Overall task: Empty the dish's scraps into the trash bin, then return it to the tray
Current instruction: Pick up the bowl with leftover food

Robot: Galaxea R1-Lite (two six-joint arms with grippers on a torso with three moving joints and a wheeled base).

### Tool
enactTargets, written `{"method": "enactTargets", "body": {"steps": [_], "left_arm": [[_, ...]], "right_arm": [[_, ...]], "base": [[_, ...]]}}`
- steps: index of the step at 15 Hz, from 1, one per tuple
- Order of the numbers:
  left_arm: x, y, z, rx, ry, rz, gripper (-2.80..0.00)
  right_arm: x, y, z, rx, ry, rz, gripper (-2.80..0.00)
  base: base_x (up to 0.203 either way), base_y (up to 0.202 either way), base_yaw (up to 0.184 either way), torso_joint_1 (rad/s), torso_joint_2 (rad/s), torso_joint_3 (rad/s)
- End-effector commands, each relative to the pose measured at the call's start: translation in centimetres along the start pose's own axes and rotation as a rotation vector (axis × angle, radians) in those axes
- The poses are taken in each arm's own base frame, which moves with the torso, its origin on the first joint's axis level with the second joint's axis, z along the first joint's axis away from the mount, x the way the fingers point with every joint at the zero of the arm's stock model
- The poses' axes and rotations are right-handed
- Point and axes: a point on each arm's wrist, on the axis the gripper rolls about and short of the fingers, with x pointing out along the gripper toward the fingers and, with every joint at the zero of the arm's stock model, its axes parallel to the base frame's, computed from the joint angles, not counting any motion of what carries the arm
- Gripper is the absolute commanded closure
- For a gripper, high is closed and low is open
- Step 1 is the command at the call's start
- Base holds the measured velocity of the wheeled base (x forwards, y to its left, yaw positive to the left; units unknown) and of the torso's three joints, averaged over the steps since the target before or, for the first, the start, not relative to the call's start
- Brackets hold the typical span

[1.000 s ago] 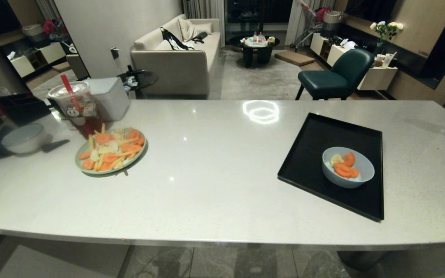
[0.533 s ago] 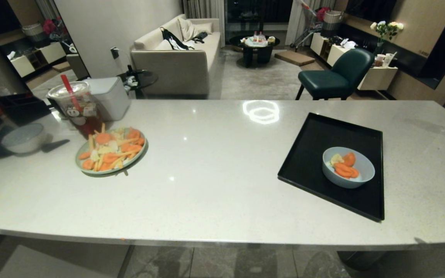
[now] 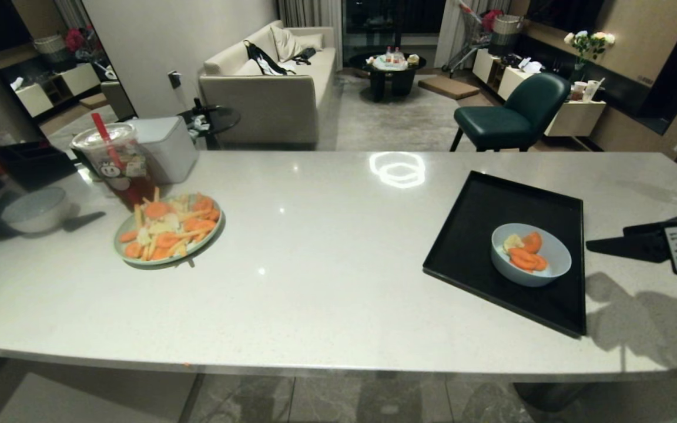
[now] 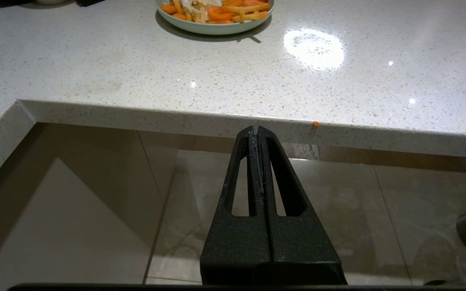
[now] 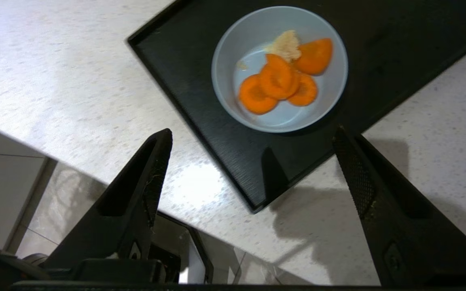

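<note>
- The right gripper (image 5: 253,137) had its jaws wide apart and held nothing. It hung above the counter (image 3: 327,282) by the tray's right edge.
- The dish (image 3: 530,254) with the scraps (image 3: 525,251) sat near the right edge of the tray (image 3: 479,235).
- The left gripper (image 4: 257,133) was squeezed closed, empty, below the counter's front edge.

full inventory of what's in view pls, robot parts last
counter: 1, pale speckled stone, across the foreground
tray: 1, black, right side of counter
dish: 1, light blue, on the tray
scraps: few orange slices, one pale chunk, in the dish
plate: 1, green, heaped with orange and yellow sticks, left
drink cup: 1, clear with red straw, behind plate
bowl: 1, grey-white, far left
chair: 1, dark green, beyond counter
sofa: 1, beige, background
left gripper: shut, below the counter edge
right gripper: open, by the tray's right edge, near dish
</note>
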Motion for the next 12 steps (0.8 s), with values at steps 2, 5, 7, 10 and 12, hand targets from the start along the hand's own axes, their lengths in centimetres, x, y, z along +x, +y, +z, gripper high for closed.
{"method": "enactTargets", "body": {"steps": [2,5,7,10,12], "left_arm": [[0.0,0.0,0.0,-0.001,0.0,-0.001,0.0],[0.0,0.0,0.0,-0.001,0.0,0.0,0.0],[0.0,0.0,0.0,-0.001,0.0,0.0,0.0],[0.0,0.0,0.0,-0.001,0.0,0.0,0.0],[0.0,0.0,0.0,-0.001,0.0,0.0,0.0]], "right_arm": [[3.4,-2.1,1.6,0.046,0.12,-0.047,-2.8],[4.5,-2.9,2.0,0.113,0.244,-0.075,-2.8],[5.1,-3.1,1.8,0.139,0.31,-0.077,-2.8],[6.0,-3.9,1.5,0.195,0.346,-0.108,-2.8],[6.8,-4.4,1.2,0.22,0.369,-0.128,-2.8]], "base": [[0.0,0.0,0.0,0.0,0.0,0.0],[0.0,0.0,0.0,0.0,0.0,0.0],[0.0,0.0,0.0,0.0,0.0,0.0],[0.0,0.0,0.0,0.0,0.0,0.0],[0.0,0.0,0.0,0.0,0.0,0.0]]}}
